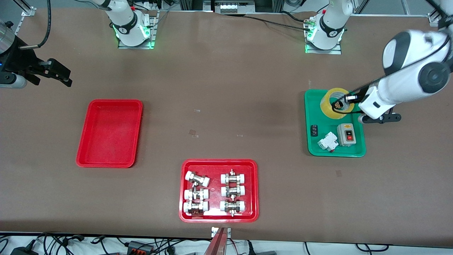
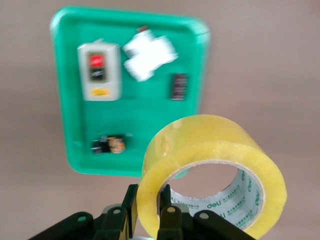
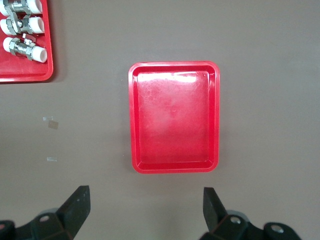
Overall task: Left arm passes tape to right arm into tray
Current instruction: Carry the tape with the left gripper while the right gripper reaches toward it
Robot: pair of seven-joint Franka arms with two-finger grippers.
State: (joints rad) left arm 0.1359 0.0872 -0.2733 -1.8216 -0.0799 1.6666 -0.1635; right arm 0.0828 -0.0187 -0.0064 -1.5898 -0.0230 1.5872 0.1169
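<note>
The yellow tape roll (image 1: 334, 103) hangs in the air over the end of the green tray (image 1: 315, 109) that is farther from the front camera. My left gripper (image 1: 348, 99) is shut on the roll's wall, one finger inside the white core and one outside. In the left wrist view the tape (image 2: 200, 150) fills the foreground, with the fingers (image 2: 170, 215) clamped on it. My right gripper (image 1: 60, 76) is open and empty, in the air at the right arm's end of the table. The plain red tray (image 1: 109, 132) lies empty, also seen in the right wrist view (image 3: 174, 120) past the right gripper (image 3: 145, 197).
The green tray (image 2: 70, 125) holds a grey switch box (image 1: 346, 134), a white breaker (image 1: 327, 142) and a small black part (image 1: 314, 130). A second red tray (image 1: 219, 163) with white-capped metal fittings sits near the front edge, partly seen in the right wrist view (image 3: 25, 76).
</note>
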